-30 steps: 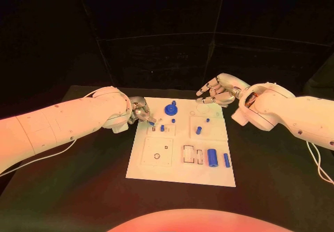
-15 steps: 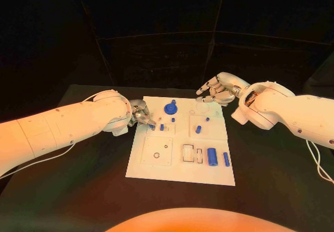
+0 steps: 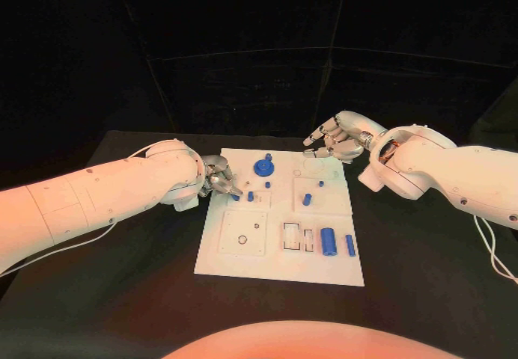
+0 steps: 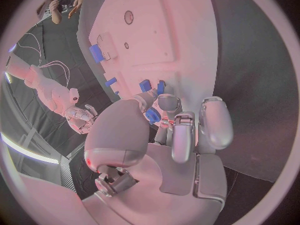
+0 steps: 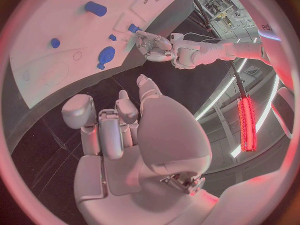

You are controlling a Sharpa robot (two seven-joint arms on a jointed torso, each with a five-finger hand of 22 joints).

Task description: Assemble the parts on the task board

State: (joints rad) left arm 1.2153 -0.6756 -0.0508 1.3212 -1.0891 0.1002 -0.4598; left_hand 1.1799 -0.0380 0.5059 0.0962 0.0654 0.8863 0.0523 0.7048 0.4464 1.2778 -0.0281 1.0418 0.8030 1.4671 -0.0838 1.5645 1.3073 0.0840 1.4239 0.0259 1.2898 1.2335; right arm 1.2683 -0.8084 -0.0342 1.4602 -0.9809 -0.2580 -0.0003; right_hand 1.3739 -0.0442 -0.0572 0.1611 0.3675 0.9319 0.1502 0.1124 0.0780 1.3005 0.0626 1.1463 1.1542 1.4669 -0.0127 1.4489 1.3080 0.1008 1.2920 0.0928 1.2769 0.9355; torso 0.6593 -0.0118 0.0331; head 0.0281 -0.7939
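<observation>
Since a second ago, little has shifted: the left hand [image 3: 219,179] stays at the task board's [image 3: 259,258] nine-o'clock edge, fingers pinching a small blue part [image 4: 152,116]. At the board's one-o'clock corner, the right hand [image 3: 337,139] hovers, loosely curled, holding nothing. No writing is legible.

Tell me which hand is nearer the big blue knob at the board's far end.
Left. The left hand sits at the board's left edge, close beside the knob. The right hand hovers past the board's far right corner, somewhat farther off.
</observation>
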